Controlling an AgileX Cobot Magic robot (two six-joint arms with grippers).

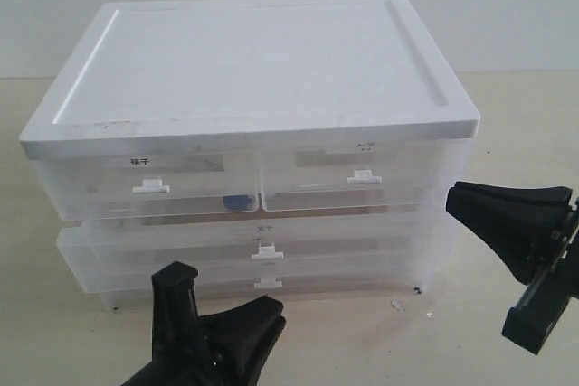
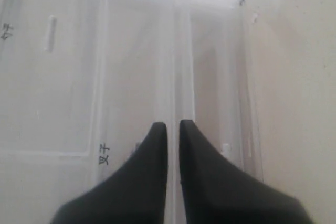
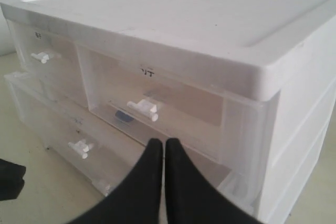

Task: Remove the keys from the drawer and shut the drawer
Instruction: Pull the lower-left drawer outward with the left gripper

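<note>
A translucent white drawer cabinet (image 1: 253, 88) stands with the wide middle drawer pulled partly out. Of the keys, only a blue patch (image 1: 237, 202) shows, blurred through the plastic low in the top left drawer (image 1: 150, 187), close to the divider. The right wrist view shows this blue patch (image 3: 124, 116) too. The ring and metal keys are hidden. My left gripper (image 1: 274, 312) is shut and empty, low in front of the bottom drawer and pointing right. My right gripper (image 1: 452, 201) is shut and empty just off the cabinet's right front corner. The same shut grippers show as left (image 2: 173, 125) and right (image 3: 164, 142).
The top right drawer has a small white handle (image 1: 364, 177). The wide middle drawer handle (image 1: 267, 253) and bottom drawer handle (image 1: 267, 284) sit under it. The cabinet rests on a pale table (image 1: 507, 124), and a light wall stands behind.
</note>
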